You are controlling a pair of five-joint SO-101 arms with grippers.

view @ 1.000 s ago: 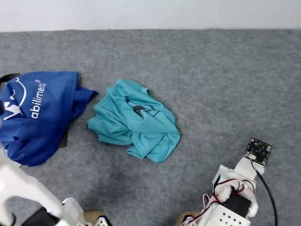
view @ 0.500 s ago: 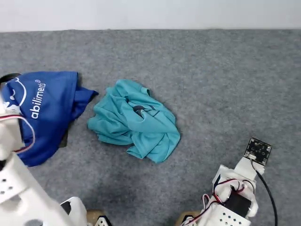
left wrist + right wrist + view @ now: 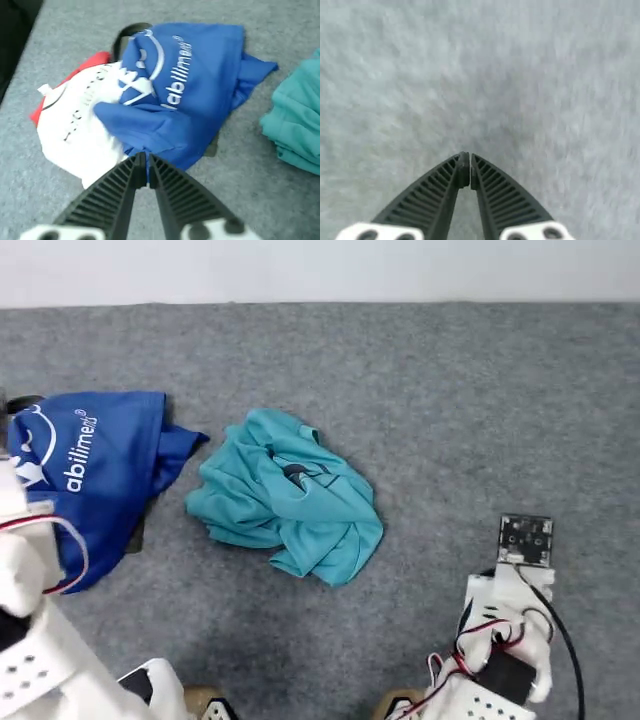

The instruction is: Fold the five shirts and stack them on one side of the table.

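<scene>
A folded blue shirt (image 3: 95,475) lies at the table's left side, and a crumpled teal shirt (image 3: 290,500) sits near the middle. In the left wrist view the blue shirt (image 3: 190,85) lies on a white shirt (image 3: 75,130), with a red shirt (image 3: 92,62) under that. My left gripper (image 3: 145,159) is shut, its tips at the blue shirt's near edge. The teal shirt (image 3: 297,130) lies off to one side. My right gripper (image 3: 465,157) is shut over bare grey carpet. The left arm (image 3: 25,570) covers the pile's near left part.
A dark object (image 3: 131,31) pokes out from behind the pile. The right arm (image 3: 505,640) stands at the front right. Grey carpet (image 3: 480,420) covers the table, with open room on the right half. A pale wall (image 3: 320,270) runs along the back.
The left arm has swung in from the front-left corner over the near edge of the pile. The right arm's wrist has turned slightly. The shirts have not shifted.
</scene>
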